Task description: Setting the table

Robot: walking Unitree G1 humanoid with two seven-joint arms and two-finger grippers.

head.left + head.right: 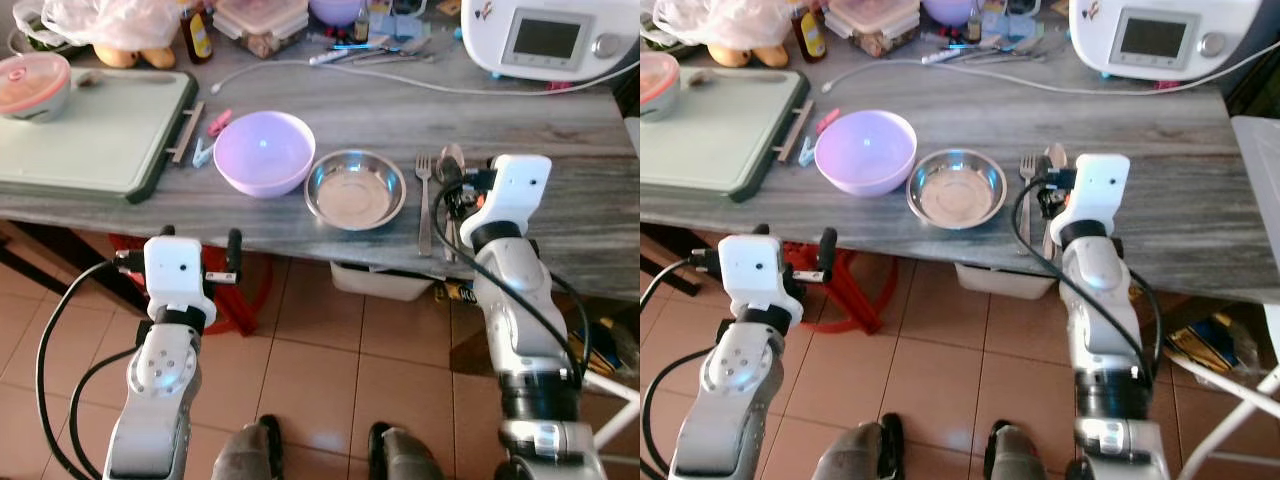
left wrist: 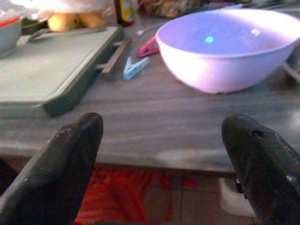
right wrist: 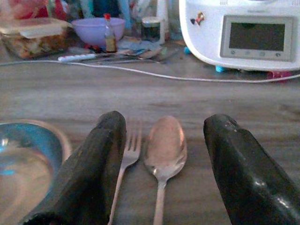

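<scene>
Black fingers of the right gripper (image 3: 161, 176) stand spread over the grey table (image 1: 560, 130), the spoon (image 3: 164, 150) between them and the fork (image 3: 127, 157) beside one finger. At nine o'clock sits the steel bowl (image 1: 355, 188), then the lilac bowl (image 1: 264, 152). Left gripper (image 2: 164, 159) hangs open in front of the table edge.

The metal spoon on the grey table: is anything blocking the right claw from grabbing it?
Nothing visible does. The open right claw already straddles the metal spoon, whose bowl lies bare between the fingers. The metal fork lies close beside it, by one finger.
</scene>
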